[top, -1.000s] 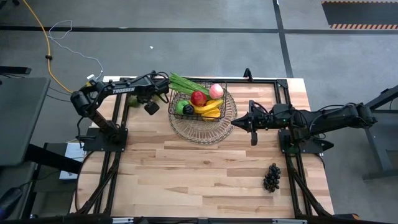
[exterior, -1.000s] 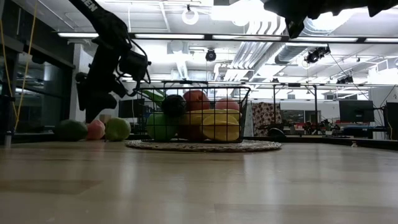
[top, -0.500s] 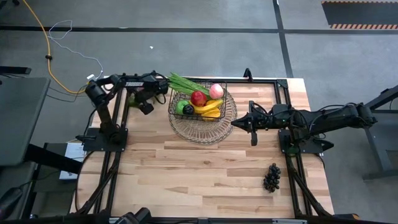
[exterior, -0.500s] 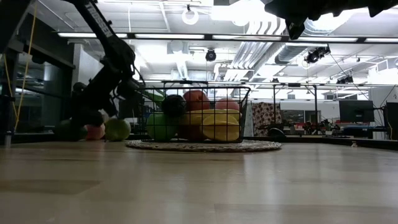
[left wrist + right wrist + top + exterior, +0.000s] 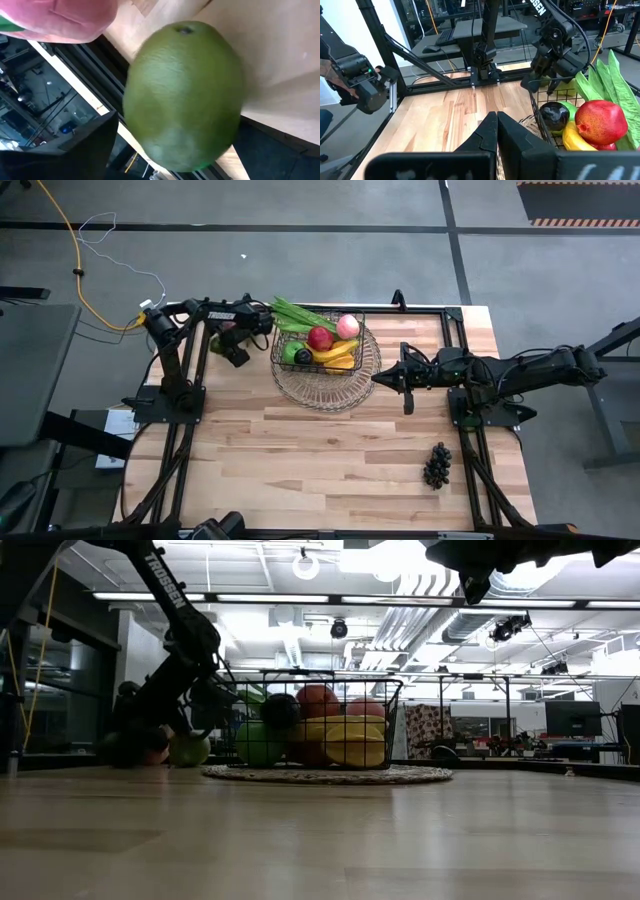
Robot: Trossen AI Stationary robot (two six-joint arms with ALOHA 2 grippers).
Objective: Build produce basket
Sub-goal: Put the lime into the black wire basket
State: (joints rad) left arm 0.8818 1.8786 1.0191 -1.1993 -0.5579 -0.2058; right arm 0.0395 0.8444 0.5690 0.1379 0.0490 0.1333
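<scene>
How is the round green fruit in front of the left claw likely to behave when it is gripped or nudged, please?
The green fruit is rounded like an egg, so it would probably roll if nudged on the table. Its skin looks smooth and slightly glossy, so it may slip. It seems firm rather than floppy.

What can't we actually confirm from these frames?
- Left gripper: open, but one finger unseen. The left wrist view is filled by a green fruit, only one finger in view; elsewhere the arm covers them.
- Loose fruit by the basket: the left arm hides most in the low view, so no count.
- Basket lower layer: covered by the red apple and banana.
- Grapes: too small to detail.
- Right gripper: shut, empty.
</scene>
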